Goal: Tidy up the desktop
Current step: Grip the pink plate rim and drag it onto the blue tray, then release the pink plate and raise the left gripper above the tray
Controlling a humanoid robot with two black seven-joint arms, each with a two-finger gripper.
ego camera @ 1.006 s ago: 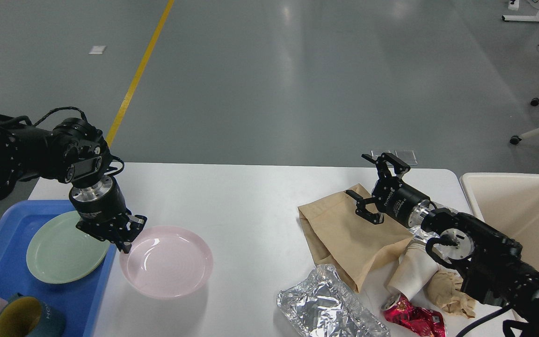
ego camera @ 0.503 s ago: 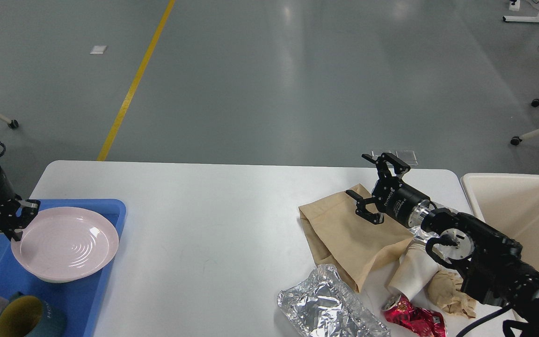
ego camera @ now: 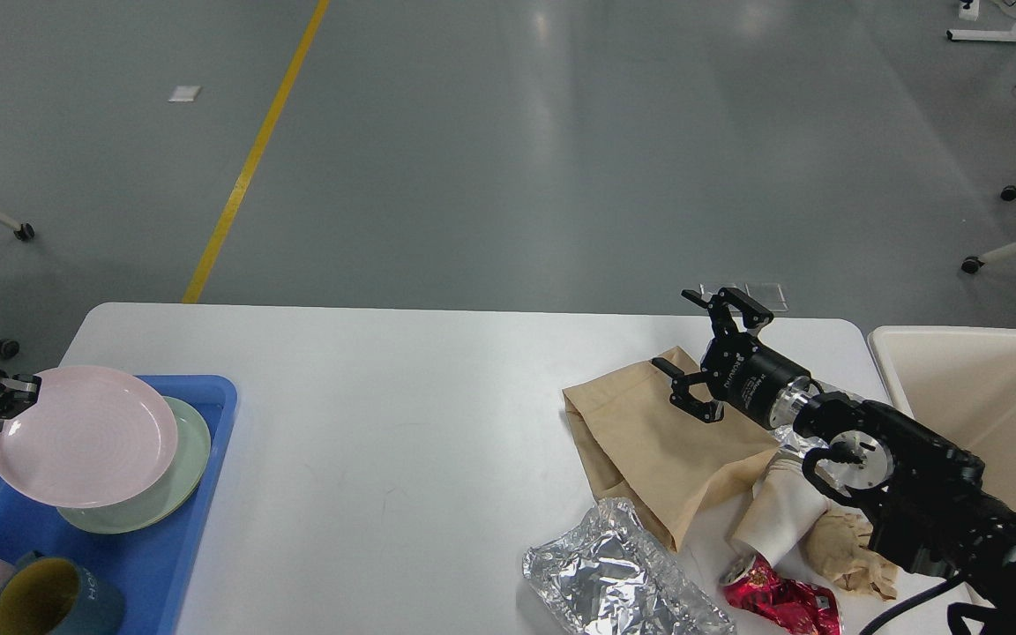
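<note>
desktop (ego camera: 437, 414), white and wide, fills the foreground on grey floor (ego camera: 561, 150) with a yellow line (ego camera: 252, 154). left gripper (ego camera: 10, 397) grips the pink plate (ego camera: 80, 435) above the blue tray (ego camera: 138, 564). right gripper (ego camera: 709, 353) gapes wide, empty, over a tan paper bag (ego camera: 649, 450).

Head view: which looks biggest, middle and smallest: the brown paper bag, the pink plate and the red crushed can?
1. Brown paper bag, the largest.
2. Pink plate, somewhat smaller.
3. Red crushed can, by far the smallest, though the picture's bottom edge cuts it off. It lies nearer the camera, so its real size is smaller still.
</note>
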